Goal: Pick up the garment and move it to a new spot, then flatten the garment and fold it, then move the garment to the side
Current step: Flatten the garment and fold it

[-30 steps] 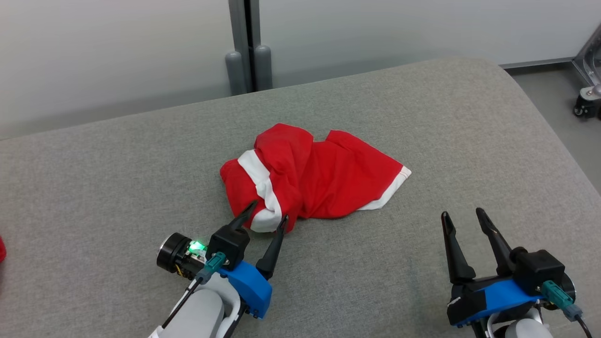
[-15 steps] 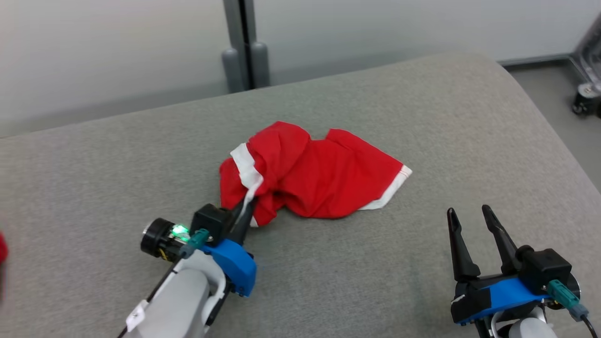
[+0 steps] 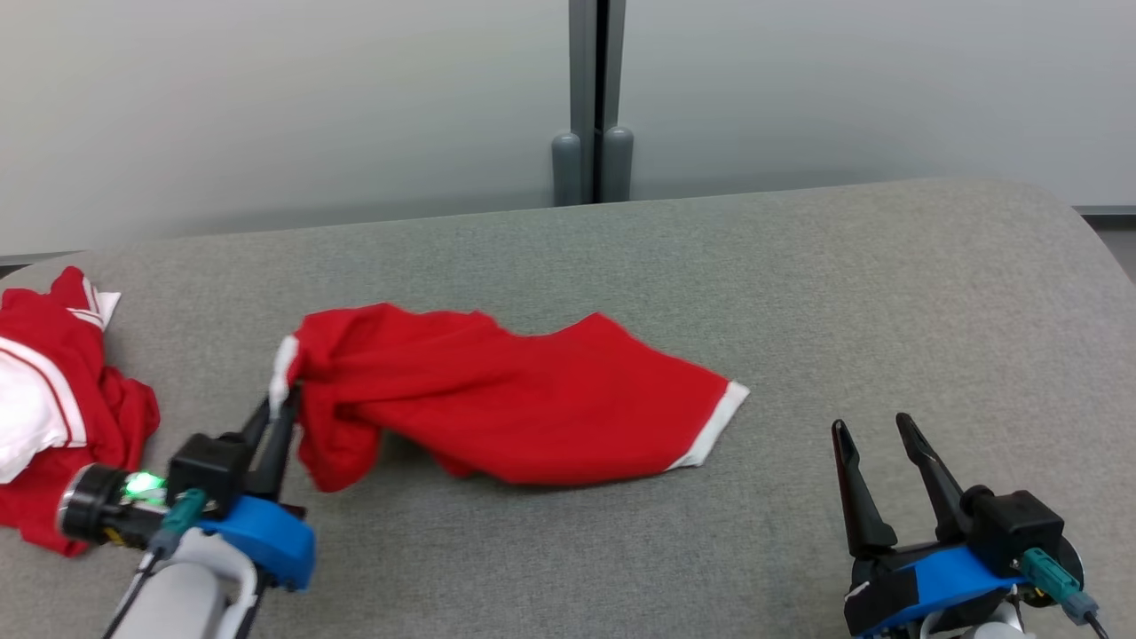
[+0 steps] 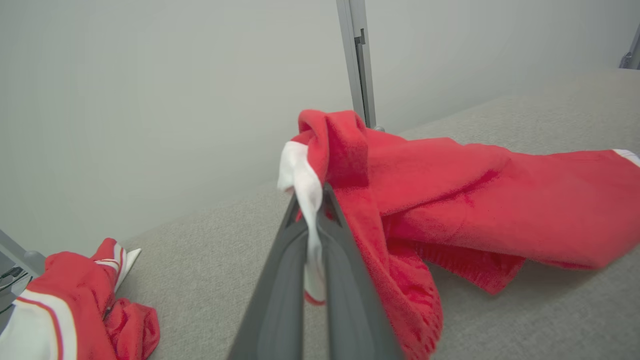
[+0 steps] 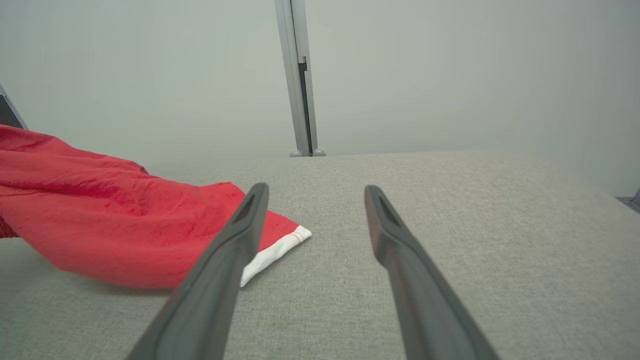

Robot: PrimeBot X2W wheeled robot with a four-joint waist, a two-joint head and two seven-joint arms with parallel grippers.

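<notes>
Head view puts the red garment point(image 3: 532, 408) near the middle of the grey padded surface point(image 3: 843, 266). It lies stretched left to right. Its right end, edged with a white hem point(image 3: 714, 426), rests flat, and its left end is lifted clear of the padding by the left gripper point(image 3: 282, 399). In the left wrist view that gripper point(image 4: 312, 192) has its two fingers pressed together on the garment's white band point(image 4: 302, 185), with red cloth bunched over the tips and hanging down their right side. The right gripper point(image 3: 874, 426) sits at the lower right with its fingers spread and nothing between them, apart from the garment. Seen from the right wrist, its own left finger covers part of the white hem point(image 5: 282, 245), which lies just beyond it. A heap of red and white clothing point(image 3: 53, 417) lies at the left edge of the surface, just beside the left arm's wrist. Behind the padding stand a pale wall point(image 3: 266, 106) and a grey post point(image 3: 593, 89).
</notes>
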